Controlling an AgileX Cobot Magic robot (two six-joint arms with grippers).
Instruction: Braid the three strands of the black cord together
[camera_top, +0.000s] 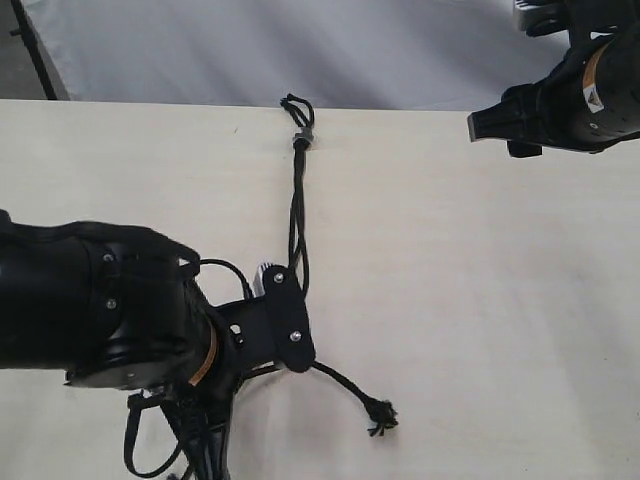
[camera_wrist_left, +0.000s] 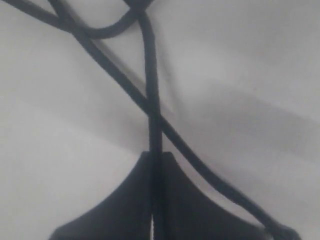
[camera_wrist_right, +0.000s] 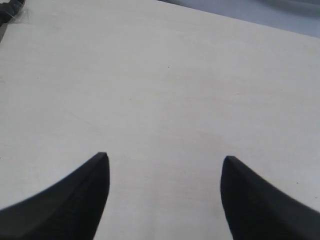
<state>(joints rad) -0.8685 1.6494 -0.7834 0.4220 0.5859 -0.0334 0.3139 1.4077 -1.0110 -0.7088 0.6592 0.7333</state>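
Left fingers (camera_wrist_left: 115, 210) pinch one strand (camera_wrist_left: 153, 100), lying lengthwise up-frame toward the knot (camera_top: 299, 140); right fingers (camera_wrist_right: 65, 205) gape empty, far upper right.

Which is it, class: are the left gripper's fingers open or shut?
Shut on a strand: in the left wrist view the fingers meet, pinching it.

The table (camera_top: 480, 300) is a pale wood-look board, matt and smooth with faint grain. The cord (camera_top: 296, 200) is black woven fibre, matt and slightly rough, its tip (camera_top: 381, 415) frayed. The right gripper (camera_wrist_right: 162, 195) has fingers (camera_wrist_right: 260, 205) of matt, finely textured black plastic. The arm housing (camera_top: 90, 300) is smooth, faintly glossy black.
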